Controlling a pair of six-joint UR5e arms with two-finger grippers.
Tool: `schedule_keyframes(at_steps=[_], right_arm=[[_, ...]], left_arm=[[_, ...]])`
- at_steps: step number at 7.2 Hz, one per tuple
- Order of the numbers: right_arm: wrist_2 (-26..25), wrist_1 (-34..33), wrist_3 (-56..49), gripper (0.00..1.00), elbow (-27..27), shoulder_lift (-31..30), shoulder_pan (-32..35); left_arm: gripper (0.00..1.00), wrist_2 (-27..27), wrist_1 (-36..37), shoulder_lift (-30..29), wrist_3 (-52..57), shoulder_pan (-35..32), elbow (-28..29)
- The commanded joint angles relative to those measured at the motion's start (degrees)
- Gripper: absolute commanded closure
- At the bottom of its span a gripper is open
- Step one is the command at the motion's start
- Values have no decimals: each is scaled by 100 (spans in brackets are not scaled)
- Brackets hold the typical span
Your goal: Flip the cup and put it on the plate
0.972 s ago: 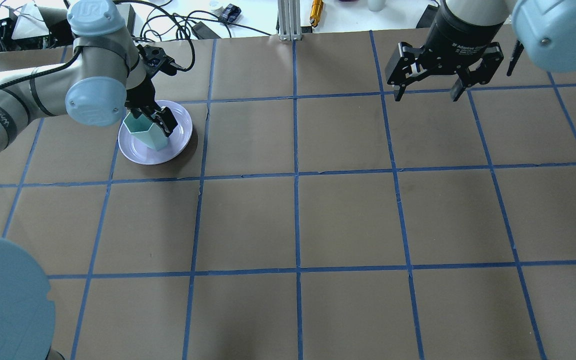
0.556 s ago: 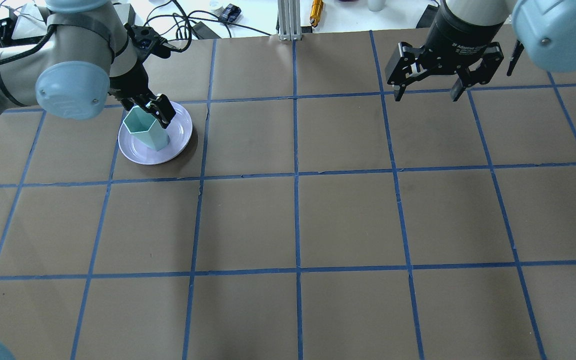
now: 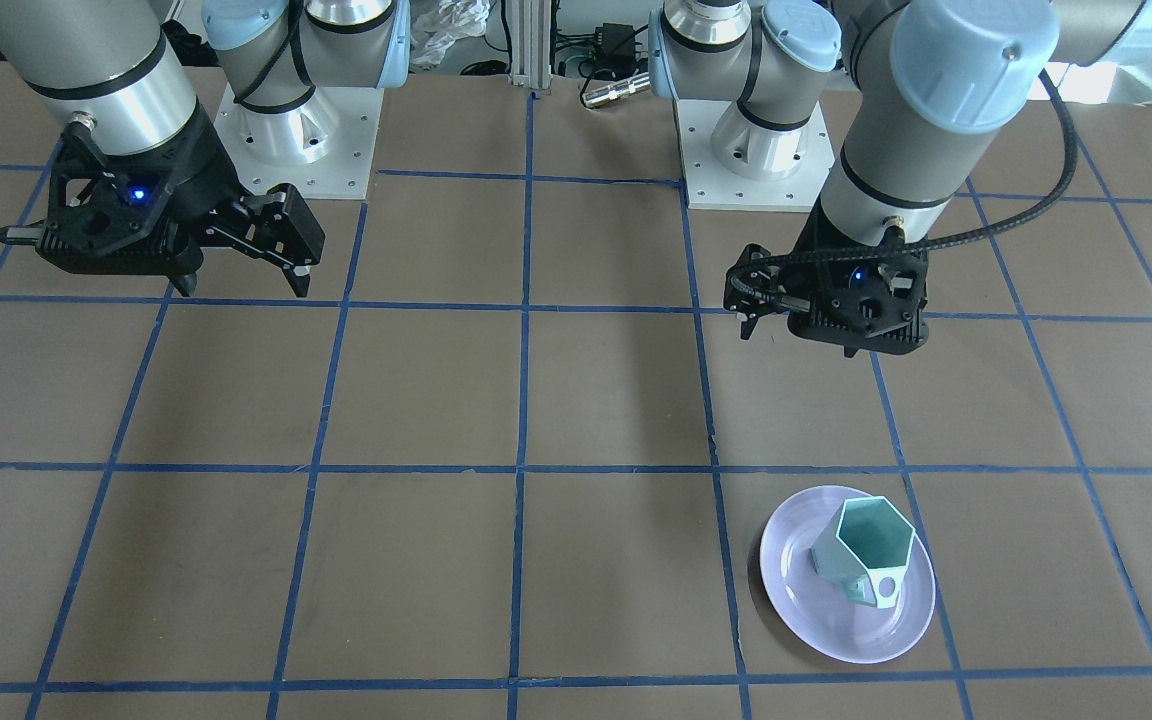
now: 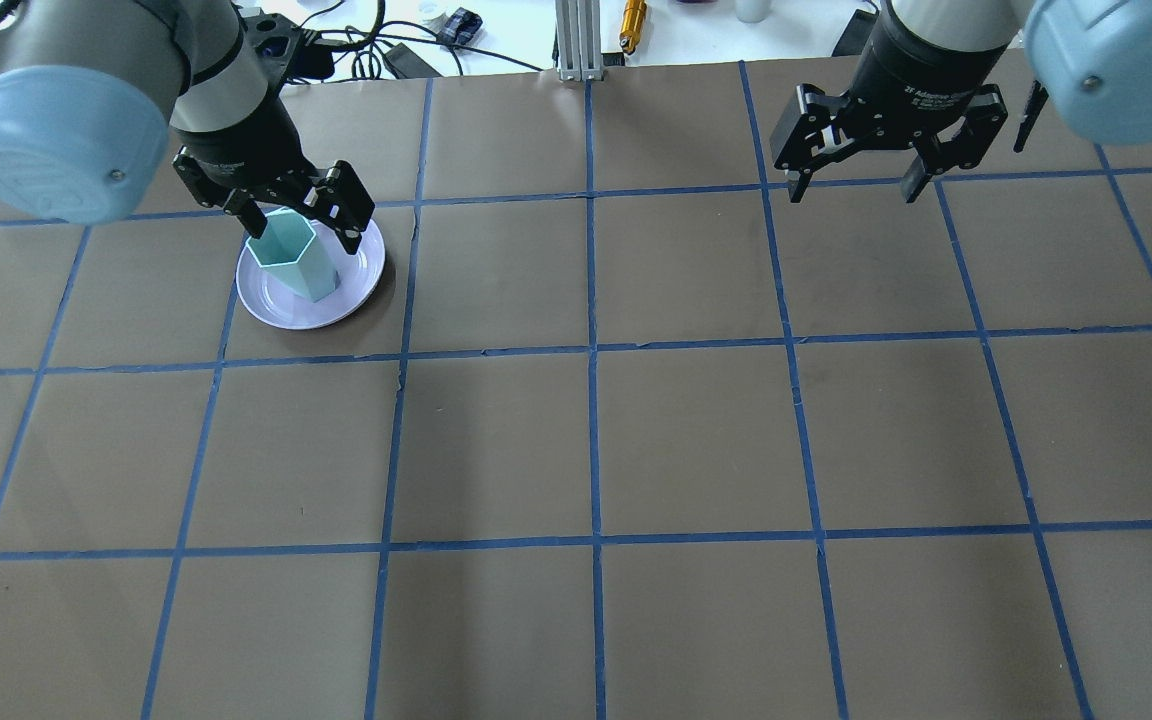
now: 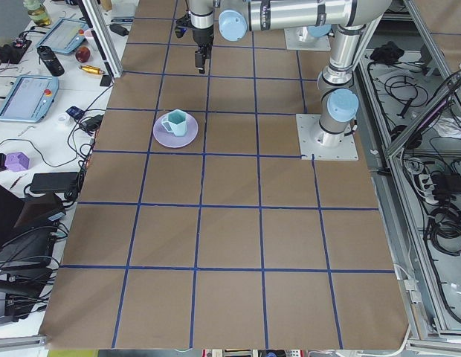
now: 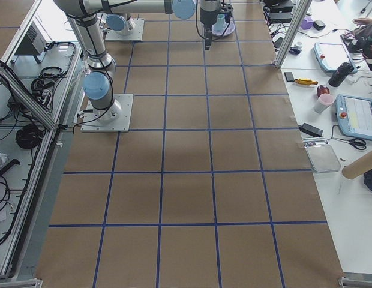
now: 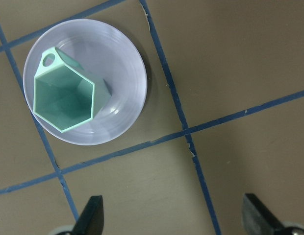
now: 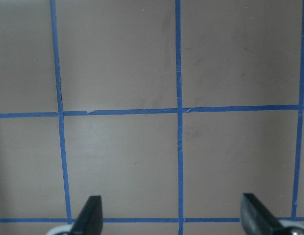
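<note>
The pale mint-green cup (image 4: 291, 255) stands upright, mouth up, on the lavender plate (image 4: 356, 280) at the table's far left. In the front-facing view the cup (image 3: 861, 550) sits on the plate (image 3: 816, 610) with its handle toward the camera. My left gripper (image 4: 303, 230) is open and empty, raised above the cup and apart from it. The left wrist view looks down on the cup (image 7: 63, 95) and the plate (image 7: 120, 58), with the fingertips (image 7: 90, 215) wide apart. My right gripper (image 4: 853, 185) is open and empty, hovering over the far right (image 8: 174, 220).
Brown table with a blue tape grid. An aluminium post (image 4: 576, 40), an orange tool (image 4: 633, 20) and cables (image 4: 356, 45) lie beyond the far edge. The arm bases (image 3: 296, 140) stand on the robot's side.
My left gripper has let go of the cup and risen above it. The cup stays upright on the plate. The right arm has not moved.
</note>
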Motion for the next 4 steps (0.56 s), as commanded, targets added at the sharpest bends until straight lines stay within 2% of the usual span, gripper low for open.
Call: schedule_keyframes(at_steps=[1,3,4], right_arm=[[0,0,0,0,0,0,0],[0,0,0,0,0,0,0],[0,0,0,0,0,0,0]], left_arm=[[0,-73,-1043,199,-375,-108,663],[0,-108,-1083,349,-506,-100,571],[0,-99,-934,393,-1020,-109,500]])
